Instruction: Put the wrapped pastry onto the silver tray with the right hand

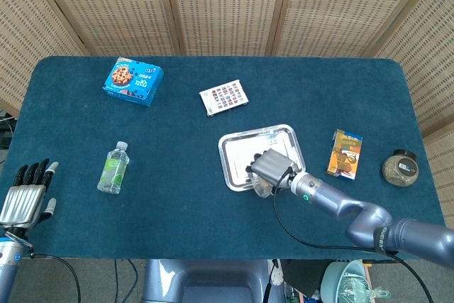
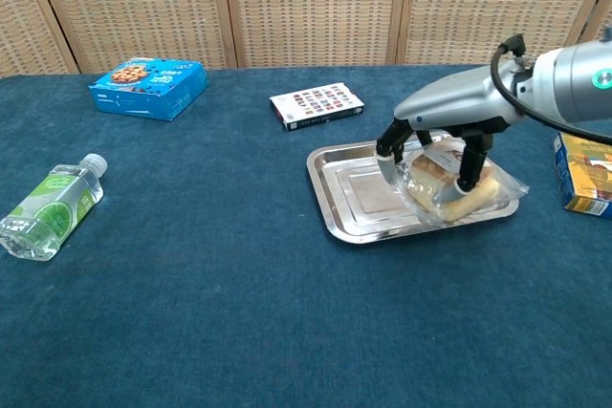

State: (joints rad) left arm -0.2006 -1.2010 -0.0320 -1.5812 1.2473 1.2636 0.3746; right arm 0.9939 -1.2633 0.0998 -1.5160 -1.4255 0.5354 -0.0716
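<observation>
wrapped pastry [image 2: 457, 186]: partly hidden under right robot hand [image 2: 435, 140] | yellow box [image 2: 585, 173]: cut by right edge
</observation>
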